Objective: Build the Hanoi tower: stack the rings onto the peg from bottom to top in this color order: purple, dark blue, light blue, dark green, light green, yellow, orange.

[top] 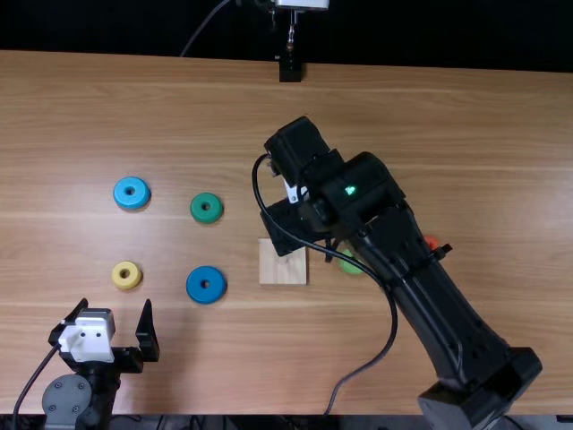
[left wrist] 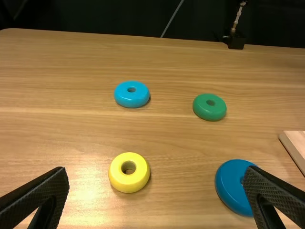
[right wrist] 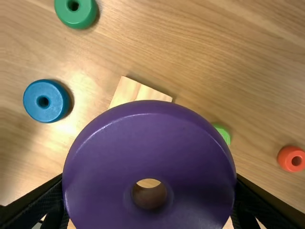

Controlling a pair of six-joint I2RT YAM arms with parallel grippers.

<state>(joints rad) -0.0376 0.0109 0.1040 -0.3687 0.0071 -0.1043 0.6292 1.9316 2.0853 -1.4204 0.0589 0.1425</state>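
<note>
The step in hand looks to be seating the purple ring (right wrist: 107, 148) first: the right hand (right wrist: 150, 196) has it pinched across its sides, held off the desk (top: 501, 143) near the square wooden base (top: 274, 273), which lies around the desk's middle, somewhat toward its near edge. I cannot make out the peg, so centre the ring's hole over it before lowering, keep the ring level, go down straight and slowly, and spread the fingers only once it sits flat; a skewed ring could catch on the peg's tip or push the base. The light green ring (top: 350, 267) lies just right of the base, so the fingers should open with care there. The left hand (top: 116, 306) is spread and empty at the desk's near left corner and can wait. The right wrist view shows the grip and the purple ring's open hole, useful for lining up; the top view gives the whole layout, with the arm covering part of the base, whose far corner the right wrist view reveals beyond the purple rim.
</note>
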